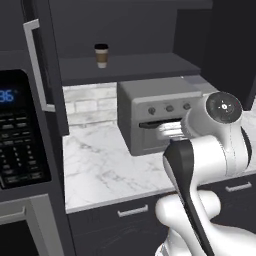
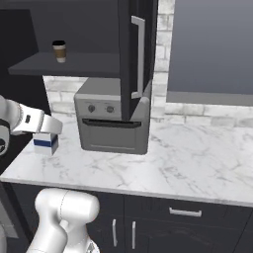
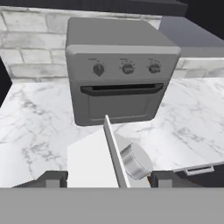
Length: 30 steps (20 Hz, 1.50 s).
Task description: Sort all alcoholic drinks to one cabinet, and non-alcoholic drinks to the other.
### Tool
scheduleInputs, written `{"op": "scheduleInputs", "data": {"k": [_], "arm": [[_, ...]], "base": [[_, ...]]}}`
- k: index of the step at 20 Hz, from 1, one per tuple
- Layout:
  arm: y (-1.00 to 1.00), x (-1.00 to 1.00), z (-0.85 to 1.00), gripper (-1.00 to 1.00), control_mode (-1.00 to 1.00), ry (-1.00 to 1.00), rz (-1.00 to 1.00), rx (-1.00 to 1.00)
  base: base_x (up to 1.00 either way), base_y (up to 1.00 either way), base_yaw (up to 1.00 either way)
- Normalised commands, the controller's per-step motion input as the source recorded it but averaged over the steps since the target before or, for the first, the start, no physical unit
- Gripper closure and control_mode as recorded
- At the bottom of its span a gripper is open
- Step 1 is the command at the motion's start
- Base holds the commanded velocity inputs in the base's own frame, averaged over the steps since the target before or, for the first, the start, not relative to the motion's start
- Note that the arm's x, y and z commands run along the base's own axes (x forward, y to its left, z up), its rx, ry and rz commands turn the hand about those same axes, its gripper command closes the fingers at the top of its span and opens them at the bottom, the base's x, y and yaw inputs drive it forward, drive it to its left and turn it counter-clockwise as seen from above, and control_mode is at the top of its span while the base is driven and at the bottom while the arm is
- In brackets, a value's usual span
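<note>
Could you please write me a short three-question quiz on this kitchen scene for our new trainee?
1. True or false: the coffee cup stands on the open cabinet shelf.
2. What sits between the finger tips of the gripper? A. the milk carton; B. a red bottle; C. a spoon.
3. How many knobs does the grey toaster oven have on its front?

Key: 1 true; 2 A; 3 three.
</note>
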Motion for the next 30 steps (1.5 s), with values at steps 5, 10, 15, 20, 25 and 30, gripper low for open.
{"op": "scheduleInputs", "data": {"k": [5,10,15,20,25,30], "arm": [[0.0,0.0,0.0,1.0,1.0,0.0,0.0,0.0],[0.0,0.0,0.0,1.0,1.0,0.0,0.0,0.0],[0.0,0.0,0.0,1.0,1.0,0.0,0.0,0.0],[0.0,0.0,0.0,1.0,1.0,0.0,0.0,0.0],[0.0,0.0,0.0,1.0,1.0,0.0,0.0,0.0],[0.0,0.0,0.06,1.0,-1.0,-0.04,0.0,0.02]], "base": [[0.21,0.0,0.14],[0.38,0.0,0.15],[0.42,0.0,0.1],[0.44,0.0,0.09],[0.26,0.0,0.07],[0.01,0.0,0.01]]}}
